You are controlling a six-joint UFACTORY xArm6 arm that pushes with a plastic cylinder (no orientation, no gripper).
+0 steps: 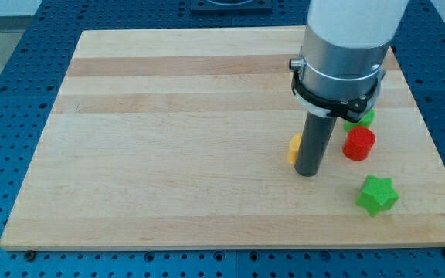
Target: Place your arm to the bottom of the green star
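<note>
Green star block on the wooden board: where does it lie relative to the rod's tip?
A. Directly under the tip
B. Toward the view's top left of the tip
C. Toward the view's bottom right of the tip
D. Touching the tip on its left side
C: the green star block sits near the wooden board's lower right edge, apart from my tip, which stands beside a yellow block further to the view's left and slightly higher.

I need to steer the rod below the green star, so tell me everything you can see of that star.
The green star is a small, chunky, bright green block with blunt points, matte like painted wood or plastic. It lies flat on the board near the view's bottom right corner, touching nothing. The red block sits just above it, apart. My tip is to its upper left, beside the yellow block, not yet below the star.
</note>
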